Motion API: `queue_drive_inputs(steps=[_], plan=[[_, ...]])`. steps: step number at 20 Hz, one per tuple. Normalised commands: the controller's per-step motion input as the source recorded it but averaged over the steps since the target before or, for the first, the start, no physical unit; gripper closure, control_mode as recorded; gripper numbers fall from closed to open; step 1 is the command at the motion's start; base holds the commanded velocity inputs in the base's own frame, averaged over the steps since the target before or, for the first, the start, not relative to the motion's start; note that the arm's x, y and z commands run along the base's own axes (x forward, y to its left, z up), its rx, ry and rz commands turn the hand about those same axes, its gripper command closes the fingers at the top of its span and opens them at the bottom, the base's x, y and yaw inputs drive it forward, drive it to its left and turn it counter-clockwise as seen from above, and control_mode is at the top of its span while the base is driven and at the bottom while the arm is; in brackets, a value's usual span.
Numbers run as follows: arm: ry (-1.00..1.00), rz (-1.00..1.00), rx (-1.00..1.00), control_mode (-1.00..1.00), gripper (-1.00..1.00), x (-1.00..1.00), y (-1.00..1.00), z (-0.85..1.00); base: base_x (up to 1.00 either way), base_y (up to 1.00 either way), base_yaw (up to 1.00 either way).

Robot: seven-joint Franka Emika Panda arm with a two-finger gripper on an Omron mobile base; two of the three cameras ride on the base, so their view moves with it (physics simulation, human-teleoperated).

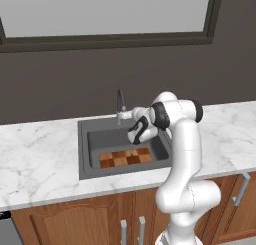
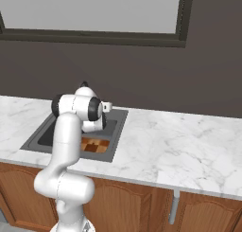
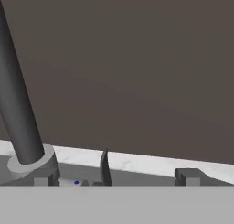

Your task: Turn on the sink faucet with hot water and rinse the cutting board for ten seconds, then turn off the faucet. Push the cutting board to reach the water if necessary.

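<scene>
No stream falls from the slim dark grey arched faucet [image 1: 120, 105], so rinsing hasn't begun. The end effector [image 3: 113, 179], jaws spread and empty, sits close by the faucet's base. The checkered wooden cutting board [image 1: 125, 157] lies flat at the front of the dark grey sink [image 1: 84, 154].

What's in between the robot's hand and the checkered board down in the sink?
Nothing. In the left base view the open gripper hangs by the faucet, and only bare dark sink floor lies between it and the cutting board.
</scene>
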Motion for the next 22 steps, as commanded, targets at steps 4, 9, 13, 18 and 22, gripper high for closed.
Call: queue_drive_inputs(steps=[4,9,13,18,22], plan=[[0.0,0.0,0.0,-1.0,-1.0,0.14,0.13,0.0,0.0,0.0,0.0],[0.0,0.0,0.0,-1.0,-1.0,0.11,0.07,0.0,0.0,0.0,0.0],[0.0,0.0,0.0,-1.0,-1.0,0.07,0.03,0.0,0.0,0.0,0.0],[0.0,0.0,0.0,-1.0,-1.0,0.0,0.0,0.0,0.0,0.0,0.0],[0.0,0.0,0.0,-1.0,-1.0,0.01,0.0,0.0,0.0,0.0,0.0]])
